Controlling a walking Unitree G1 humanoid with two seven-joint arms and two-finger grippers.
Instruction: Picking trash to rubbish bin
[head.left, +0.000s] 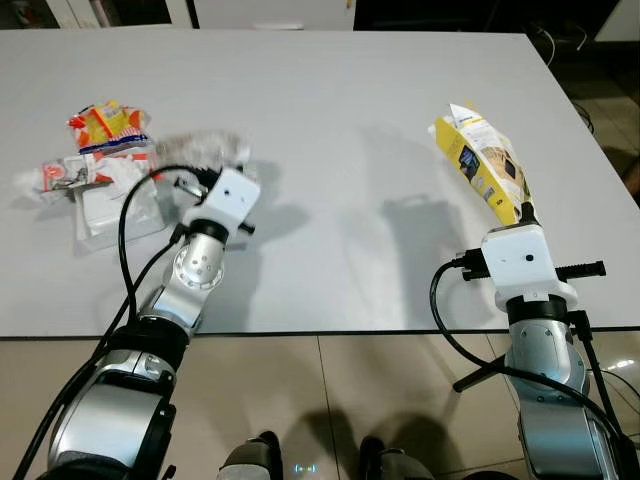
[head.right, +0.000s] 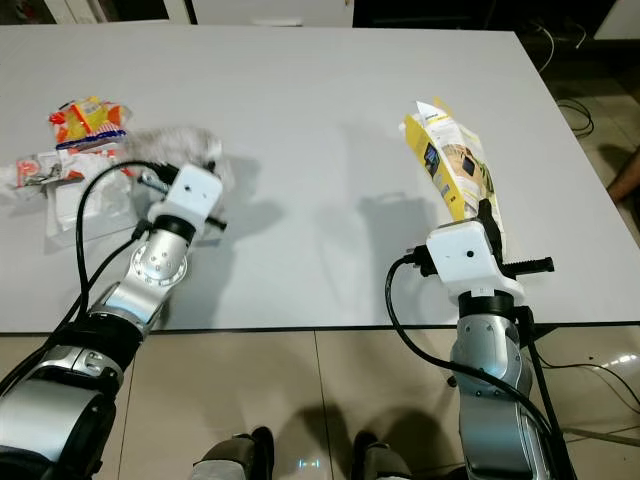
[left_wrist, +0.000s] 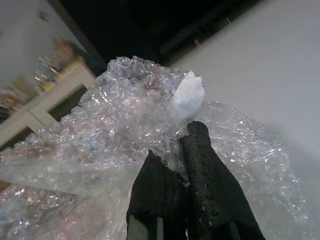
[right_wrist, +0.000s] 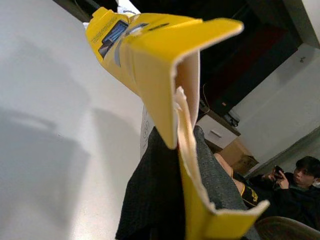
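Note:
A torn-open yellow carton (head.left: 488, 165) hangs tilted above the right side of the white table (head.left: 340, 90), with my right gripper (right_wrist: 172, 150) shut on its flattened edge (right_wrist: 150, 55). A crumpled sheet of clear bubble wrap (head.left: 210, 148) is held up over the left part of the table. My left gripper (left_wrist: 182, 145) is shut on a fold of that bubble wrap (left_wrist: 130, 110), low over the tabletop. The left fingertips are buried in the wrap.
More trash lies at the table's far left: an orange and red snack wrapper (head.left: 108, 125), a white wrapper (head.left: 70, 172) and a clear plastic box (head.left: 115, 210). The table's near edge (head.left: 330, 331) runs over tiled floor. A seated person (right_wrist: 300, 185) is off to the right.

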